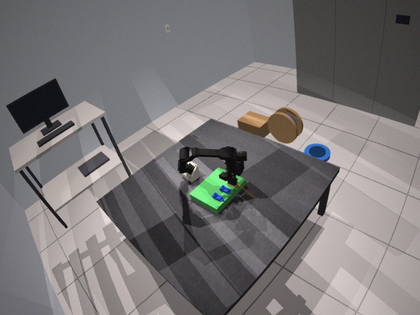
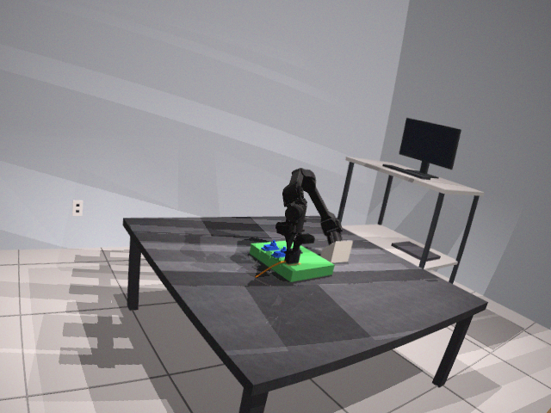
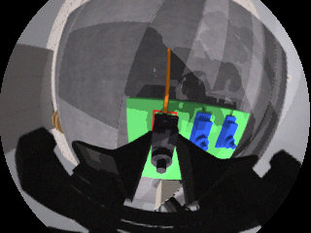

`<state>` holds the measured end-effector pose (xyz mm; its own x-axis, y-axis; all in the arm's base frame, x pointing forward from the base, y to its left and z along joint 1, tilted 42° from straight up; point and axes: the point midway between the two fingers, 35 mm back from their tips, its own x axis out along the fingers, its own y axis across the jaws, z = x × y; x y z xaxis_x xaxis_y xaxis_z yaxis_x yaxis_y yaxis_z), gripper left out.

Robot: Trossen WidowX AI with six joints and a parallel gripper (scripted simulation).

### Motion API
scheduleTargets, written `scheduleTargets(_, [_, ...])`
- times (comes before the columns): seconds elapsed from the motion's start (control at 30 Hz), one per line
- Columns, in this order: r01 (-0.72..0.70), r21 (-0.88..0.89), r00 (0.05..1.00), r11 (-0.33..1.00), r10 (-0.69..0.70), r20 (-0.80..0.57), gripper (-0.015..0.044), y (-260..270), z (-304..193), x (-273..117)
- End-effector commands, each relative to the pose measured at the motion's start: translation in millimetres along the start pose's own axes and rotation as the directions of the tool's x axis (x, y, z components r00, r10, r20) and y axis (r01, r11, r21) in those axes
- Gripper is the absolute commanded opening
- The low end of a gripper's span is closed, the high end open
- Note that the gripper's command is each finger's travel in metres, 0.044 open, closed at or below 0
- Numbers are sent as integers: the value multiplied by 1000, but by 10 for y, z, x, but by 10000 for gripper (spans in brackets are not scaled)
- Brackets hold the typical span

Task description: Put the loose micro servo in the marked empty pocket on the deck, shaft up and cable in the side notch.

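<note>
My gripper [image 1: 231, 183] [image 2: 292, 260] [image 3: 163, 135] is shut on the loose black micro servo [image 3: 165, 122], low over the green deck [image 1: 204, 192] [image 2: 319, 263] [image 3: 138, 127]. Its round output shaft faces the wrist camera, so it points up. The servo covers most of the red-outlined pocket [image 3: 154, 117]; the outline's far end shows past it. The orange cable [image 1: 247, 191] [image 2: 268, 269] [image 3: 167, 83] runs out over the deck's edge above the table. The ears' contact with the deck, the servo's depth and the notch are hidden by the servo and fingers.
Two blue servos [image 1: 224, 189] [image 1: 217, 197] [image 3: 201, 130] [image 3: 226, 132] sit on the deck beside the gripper, to the right in the wrist view. A cream block [image 1: 192, 172] [image 2: 342, 251] stands by the arm's base, beyond the deck. The deck lies on the dark table [image 1: 163, 199] [image 2: 213, 311].
</note>
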<state>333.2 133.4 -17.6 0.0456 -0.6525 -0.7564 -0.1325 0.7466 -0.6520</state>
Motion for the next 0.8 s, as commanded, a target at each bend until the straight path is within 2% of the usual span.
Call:
scheduleTargets(0.0, [4, -4, 1000, 1000, -4, 7, 0, 0, 6, 29])
scheduleTargets(0.77, [5, -4, 1000, 1000, -5, 7, 0, -3, 8, 260])
